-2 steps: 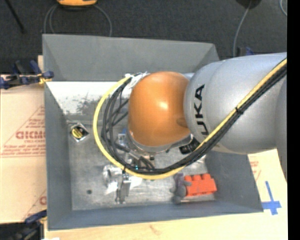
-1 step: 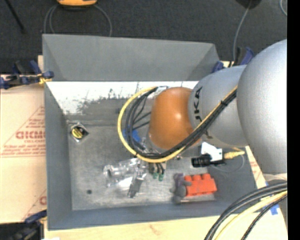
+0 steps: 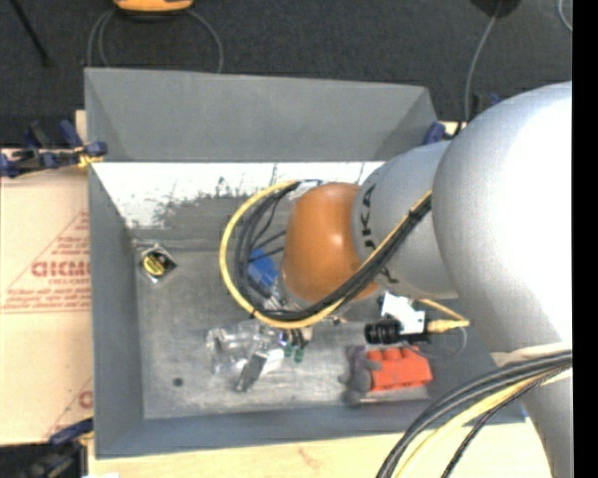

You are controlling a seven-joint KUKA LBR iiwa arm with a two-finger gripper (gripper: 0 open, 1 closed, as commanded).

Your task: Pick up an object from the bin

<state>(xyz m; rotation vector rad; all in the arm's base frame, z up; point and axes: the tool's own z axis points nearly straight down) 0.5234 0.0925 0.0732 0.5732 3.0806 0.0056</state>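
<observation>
The orange wrist cover (image 3: 324, 242) was located over the bin (image 3: 115, 317), beside a clear crumpled item (image 3: 241, 352) and a blue item (image 3: 262, 272). The state of the jaws could not be determined.

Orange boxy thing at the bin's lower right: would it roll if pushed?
Probably not: the orange boxy thing looks flat-sided and rests on the bin floor, so it would likely slide. Straight edges suggest it's stiff, not floppy.
</observation>
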